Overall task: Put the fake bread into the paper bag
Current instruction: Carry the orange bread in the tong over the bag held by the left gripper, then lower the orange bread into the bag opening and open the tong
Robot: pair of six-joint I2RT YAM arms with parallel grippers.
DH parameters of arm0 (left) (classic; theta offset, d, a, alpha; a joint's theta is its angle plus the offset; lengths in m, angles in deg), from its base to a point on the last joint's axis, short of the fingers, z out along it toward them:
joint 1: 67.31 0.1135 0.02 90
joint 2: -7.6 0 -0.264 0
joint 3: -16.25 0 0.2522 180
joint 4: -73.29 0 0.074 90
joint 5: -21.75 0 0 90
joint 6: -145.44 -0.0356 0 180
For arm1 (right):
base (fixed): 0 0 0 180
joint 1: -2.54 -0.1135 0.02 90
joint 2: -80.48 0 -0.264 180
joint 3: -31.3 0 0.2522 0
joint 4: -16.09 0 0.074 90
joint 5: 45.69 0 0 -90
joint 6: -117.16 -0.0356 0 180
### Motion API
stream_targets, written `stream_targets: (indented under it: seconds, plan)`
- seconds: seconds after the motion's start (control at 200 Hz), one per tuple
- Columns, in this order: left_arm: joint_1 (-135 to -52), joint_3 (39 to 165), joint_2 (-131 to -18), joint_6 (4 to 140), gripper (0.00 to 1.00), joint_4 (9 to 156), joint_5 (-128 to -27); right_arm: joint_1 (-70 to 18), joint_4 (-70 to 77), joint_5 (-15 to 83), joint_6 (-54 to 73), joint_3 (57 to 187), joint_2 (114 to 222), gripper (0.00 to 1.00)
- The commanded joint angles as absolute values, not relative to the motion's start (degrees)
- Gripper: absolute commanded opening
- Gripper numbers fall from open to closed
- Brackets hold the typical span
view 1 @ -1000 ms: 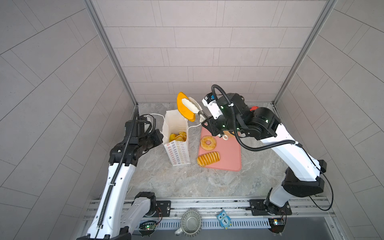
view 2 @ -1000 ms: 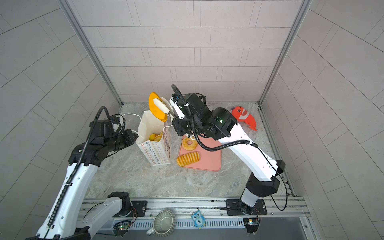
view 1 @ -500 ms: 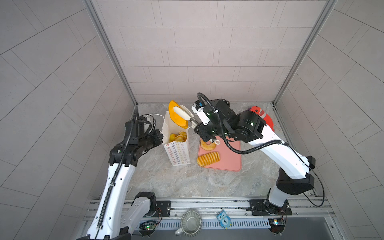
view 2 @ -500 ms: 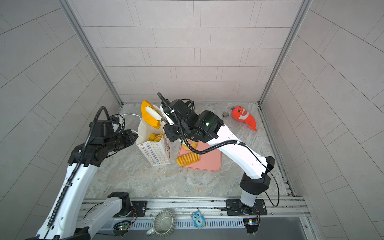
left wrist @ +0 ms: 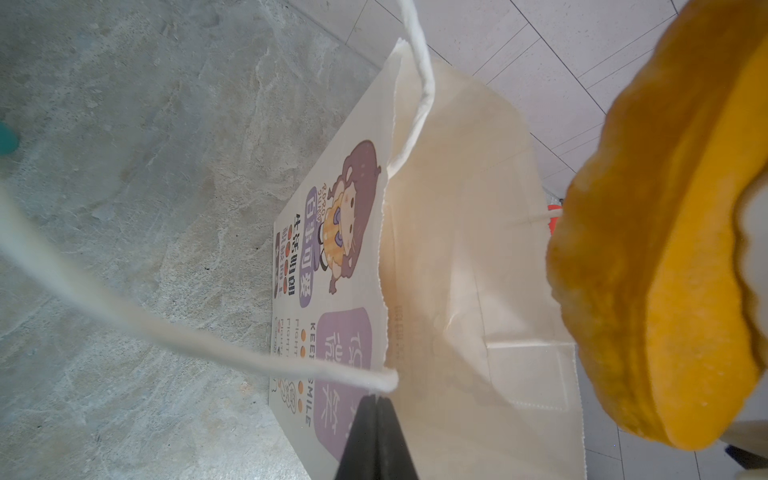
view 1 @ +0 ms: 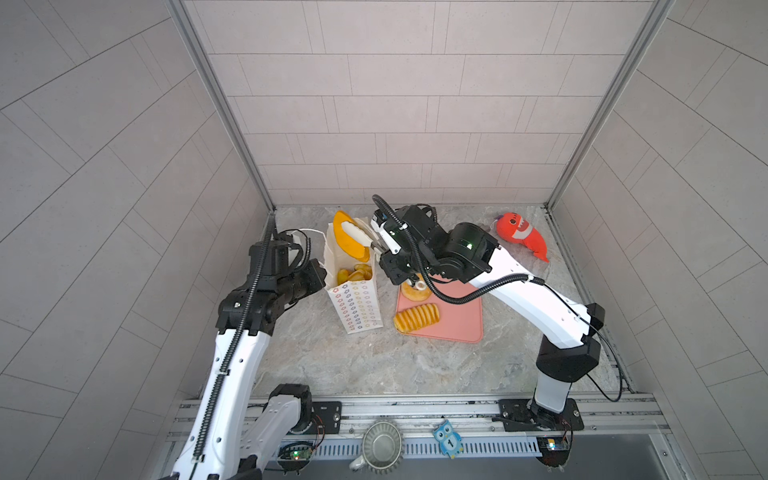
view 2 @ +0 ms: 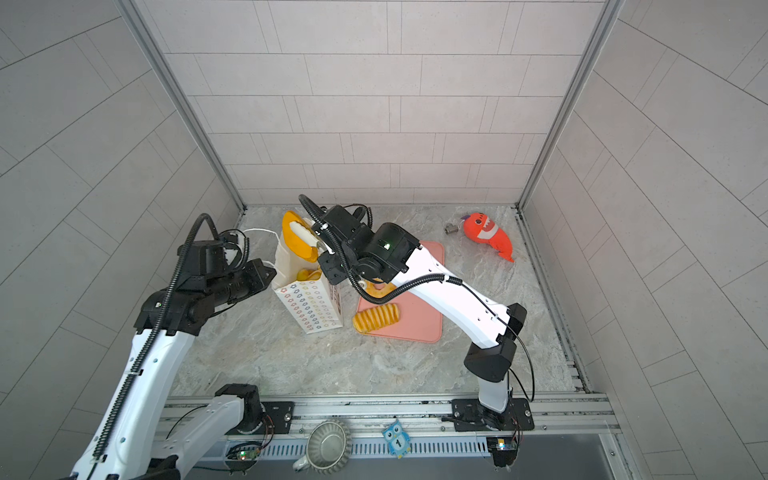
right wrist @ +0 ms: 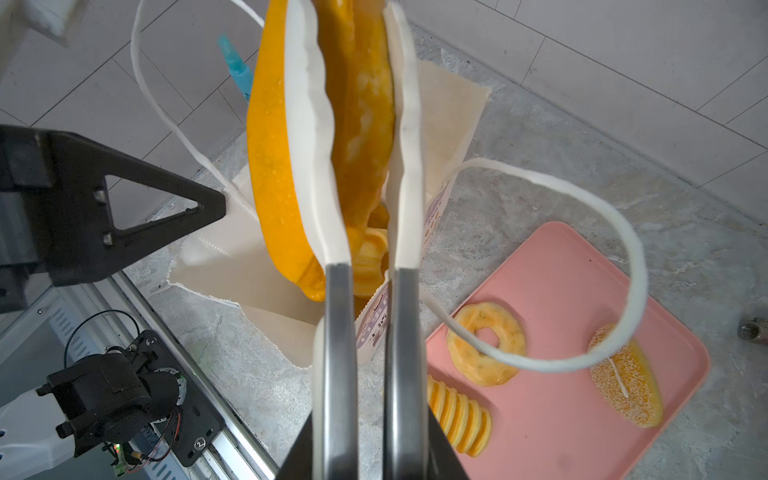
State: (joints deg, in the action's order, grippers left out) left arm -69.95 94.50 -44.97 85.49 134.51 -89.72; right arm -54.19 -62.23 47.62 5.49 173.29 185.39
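A tall white paper bag (view 1: pixel 353 301) stands upright on a marble table (view 1: pixel 374 365), just left of a pink tray (view 1: pixel 457 320). The right gripper (right wrist: pixel 357 104) holds tongs clamped on an oval loaf (view 1: pixel 352 248) of orange toy bread, with their two white tips (right wrist: pixel 311 145) pressing the loaf's flat faces. The loaf hangs on edge directly above the bag's open mouth, with its lower end at about the rim (whether it touches the paper cannot be told). The left gripper (view 1: pixel 318 275) has its jaws together, pinched on the bag's rim on the side away from the tray, close to where a cord handle (left wrist: pixel 124 316) is anchored. Several yellow pastries (view 1: pixel 355 272) lie inside the bag. On the tray rest a ridged roll (view 1: pixel 415 318), a ring doughnut (right wrist: pixel 486 349) and a sprinkled bun (right wrist: pixel 627 382). In the right wrist view the bag's other handle loops in front of them. An orange-red plush fish (view 1: pixel 521 235) lies well apart, near the far right corner.
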Motion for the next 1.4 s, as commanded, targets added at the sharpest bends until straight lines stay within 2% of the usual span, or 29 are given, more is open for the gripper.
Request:
stream_targets:
  seconds: [0.0,0.871,1.211,1.396]
  plan:
    - [-69.7,94.7,-44.1,85.6,0.04,134.6,-90.1,-54.5,-60.5,50.1,5.4,173.1,185.3,0.30]
    - [-69.7,94.6,-44.8,85.7,0.04,134.4,-90.0,-52.7,-61.0,52.2,8.0,170.4,189.2,0.34]
    - [-69.7,94.8,-45.0,85.7,0.04,134.4,-89.9,-52.8,-61.1,51.0,8.1,171.9,187.9,0.45]
    - [-69.7,95.1,-45.0,85.9,0.04,134.4,-90.0,-52.9,-61.2,51.0,8.1,171.9,186.7,0.45]
